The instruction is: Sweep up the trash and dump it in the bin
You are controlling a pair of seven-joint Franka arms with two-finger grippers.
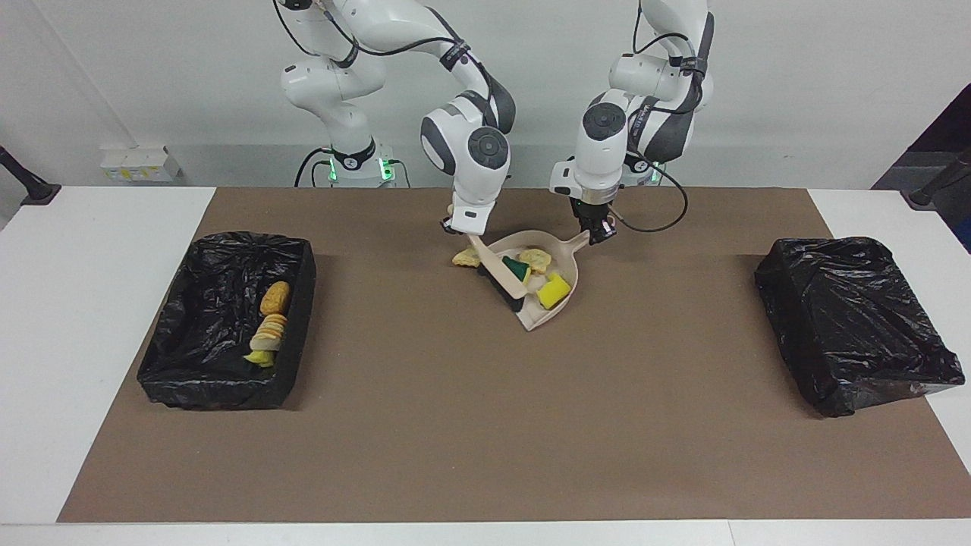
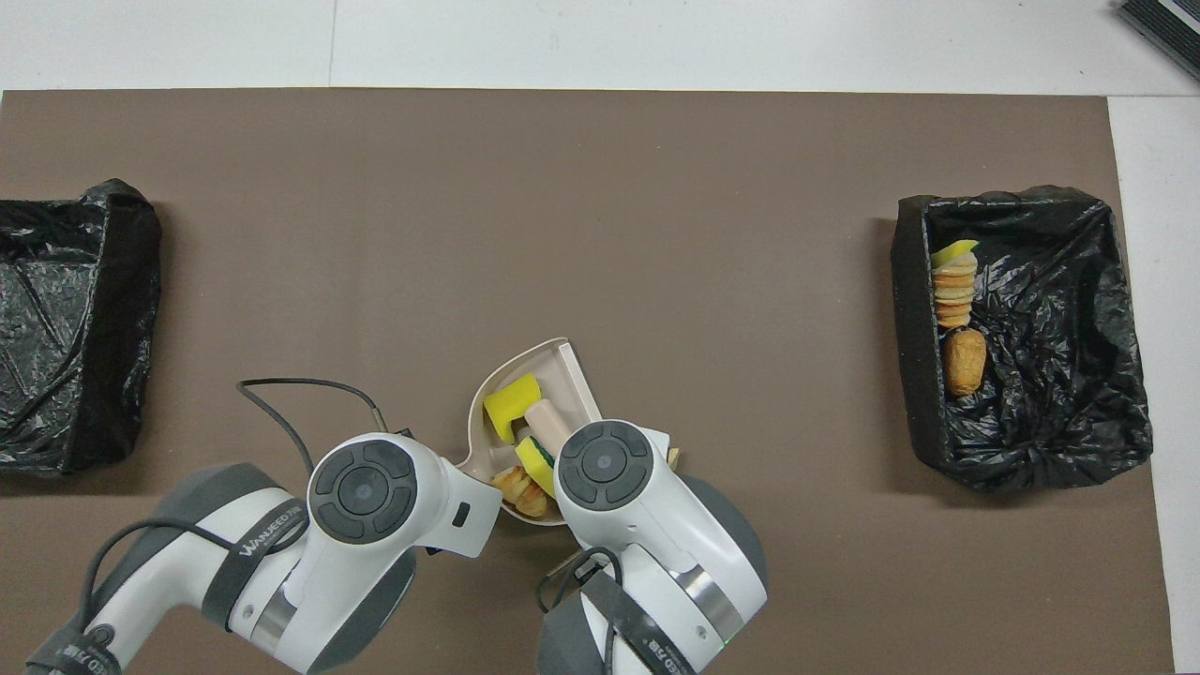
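Right hand [image 1: 464,230] holds the brush [image 1: 502,282] in the dustpan [image 1: 565,292], left hand [image 1: 597,231] gripping its handle.

A brown mat [image 1: 485,425] covers the white surface [image 1: 83,318]. At the mat's left-arm end sits a bin draped shut in black plastic [image 1: 853,322]. Near the mat's corner there, something dark [image 2: 1162,23] lies on the surface.

Two glossy white arms [image 1: 470,144], dark grey joint caps, black cables, green base lights, white wrist lettering
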